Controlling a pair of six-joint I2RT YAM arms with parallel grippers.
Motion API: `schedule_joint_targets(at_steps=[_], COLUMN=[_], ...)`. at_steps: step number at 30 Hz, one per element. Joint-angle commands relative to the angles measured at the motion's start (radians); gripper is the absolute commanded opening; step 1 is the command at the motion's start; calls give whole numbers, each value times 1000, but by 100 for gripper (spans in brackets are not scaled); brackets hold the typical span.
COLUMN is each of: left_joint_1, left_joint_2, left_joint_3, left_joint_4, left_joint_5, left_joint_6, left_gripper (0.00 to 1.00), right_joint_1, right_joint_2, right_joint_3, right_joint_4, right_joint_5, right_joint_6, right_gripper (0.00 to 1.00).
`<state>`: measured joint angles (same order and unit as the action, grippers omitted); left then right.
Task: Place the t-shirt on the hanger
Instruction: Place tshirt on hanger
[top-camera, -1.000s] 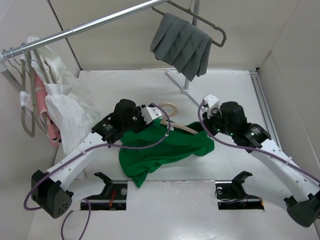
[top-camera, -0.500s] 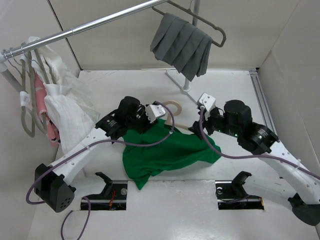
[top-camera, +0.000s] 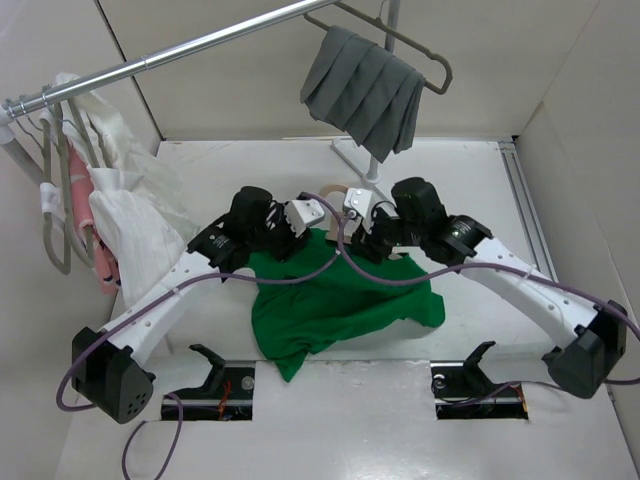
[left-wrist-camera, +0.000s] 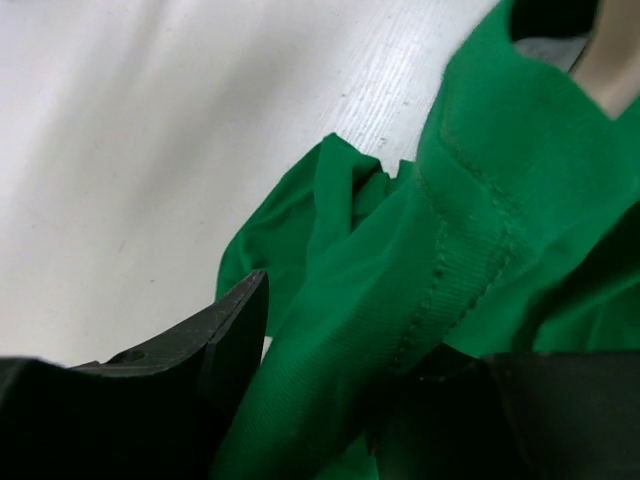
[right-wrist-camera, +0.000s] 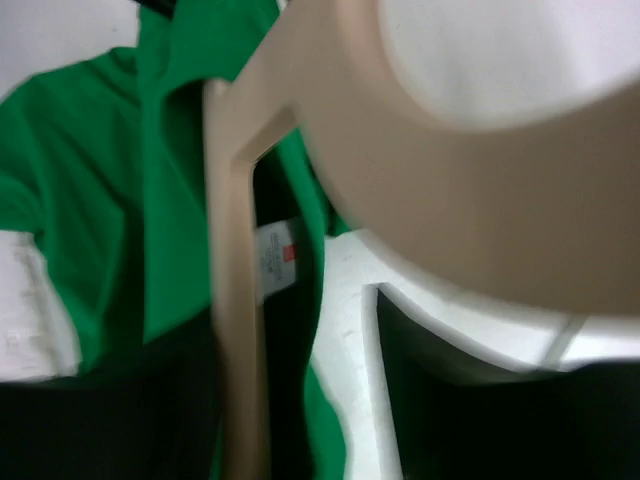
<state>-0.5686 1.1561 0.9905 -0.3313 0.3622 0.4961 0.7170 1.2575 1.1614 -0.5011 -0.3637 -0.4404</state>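
- Top view, centre: hanger (top-camera: 332, 188) shows only an arc of its hook, its neck and a bit of one arm; the rest is hidden, partly under the t-shirt (top-camera: 330, 300).
- Right wrist view: hanger blurred, cut off at upper and right edges; collar label (right-wrist-camera: 276, 262) print illegible.
- Left wrist view: t-shirt cut off at right and lower edges.

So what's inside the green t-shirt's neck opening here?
One arm of the beige hanger runs into the t-shirt collar, beside the white label. How far in it reaches is covered by fabric.
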Motion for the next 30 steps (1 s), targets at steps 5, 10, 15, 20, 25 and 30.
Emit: schedule_joint_targets(at_steps=[5, 10, 15, 20, 25, 30], left_joint_1=[87, 318, 383, 383, 313, 291], left_joint_2=[-30, 62, 82, 82, 47, 31], left_joint_3=[48, 63, 83, 118, 131, 120], left_joint_4=[95, 75, 98, 71, 25, 35], left_joint_5=[109, 250, 248, 355, 426, 410], left_joint_6=[-67, -67, 27, 79, 130, 130], left_gripper=[0, 2, 2, 0, 0, 0], right_joint_1=[-99, -198, -245, -245, -245, -192], right_joint_2=[-33, -133, -145, -145, -145, -113], right_joint_3=[89, 93, 193, 233, 245, 319], right_joint_4=[43, -97, -341, -334, -266, -175], right_joint_5=[-100, -123, -152, -141, -194, -170], right_joint_6=[-21, -26, -87, -101, -101, -101], right_gripper=[0, 0, 0, 0, 56, 59])
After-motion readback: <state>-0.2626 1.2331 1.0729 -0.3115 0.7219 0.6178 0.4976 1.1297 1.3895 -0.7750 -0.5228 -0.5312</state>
